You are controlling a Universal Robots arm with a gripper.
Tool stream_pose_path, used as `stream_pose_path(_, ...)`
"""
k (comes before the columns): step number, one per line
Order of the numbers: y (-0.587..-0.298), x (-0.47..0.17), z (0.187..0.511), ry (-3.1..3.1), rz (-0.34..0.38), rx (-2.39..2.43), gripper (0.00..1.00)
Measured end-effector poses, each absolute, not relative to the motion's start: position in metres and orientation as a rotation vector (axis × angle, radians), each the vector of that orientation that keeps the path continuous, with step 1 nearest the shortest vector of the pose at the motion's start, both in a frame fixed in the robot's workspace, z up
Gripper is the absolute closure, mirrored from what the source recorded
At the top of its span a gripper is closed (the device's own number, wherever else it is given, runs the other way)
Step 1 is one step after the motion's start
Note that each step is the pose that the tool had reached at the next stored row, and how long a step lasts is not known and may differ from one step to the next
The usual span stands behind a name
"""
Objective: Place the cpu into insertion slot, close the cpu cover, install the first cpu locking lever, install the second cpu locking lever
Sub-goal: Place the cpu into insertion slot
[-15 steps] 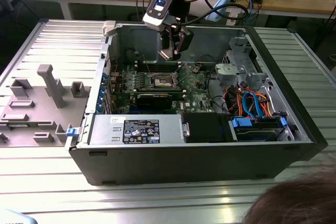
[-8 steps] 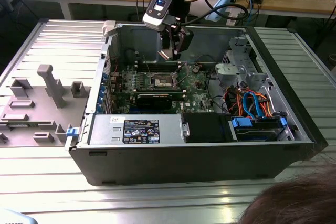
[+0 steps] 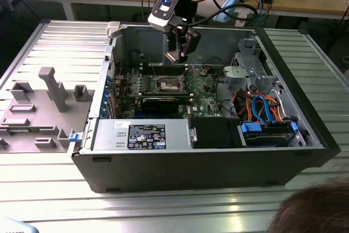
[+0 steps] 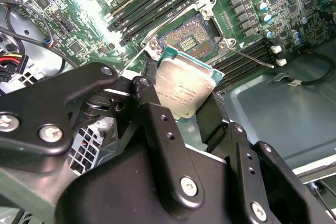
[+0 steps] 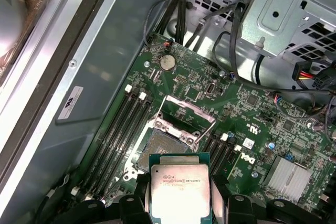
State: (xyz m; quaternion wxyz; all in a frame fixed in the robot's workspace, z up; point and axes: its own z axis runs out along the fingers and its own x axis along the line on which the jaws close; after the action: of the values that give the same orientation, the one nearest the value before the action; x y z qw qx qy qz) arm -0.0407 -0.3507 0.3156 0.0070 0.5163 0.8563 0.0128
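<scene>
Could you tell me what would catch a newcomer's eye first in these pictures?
The gripper holds the cpu above the motherboard, where the insertion slot lies bare, its cover open. In the exterior view, the opened computer case sits on a ribbed metal table.

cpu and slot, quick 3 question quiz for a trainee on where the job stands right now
1. True or false: the cpu already sits in the slot.
2. The gripper is: A open; B shut on the cpu; C shut on nothing.
3. Fill in: the cover stands ____ (open or closed).

Key: 1 false, the cpu is held clear of the empty slot. 2 B. 3 open.
</scene>
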Motion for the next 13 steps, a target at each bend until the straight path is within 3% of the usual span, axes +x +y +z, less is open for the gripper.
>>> stream_pose_path(13, -0.3507, -0.0407, 0.3156, 2.668, 0.040, 1.631, 0.45)
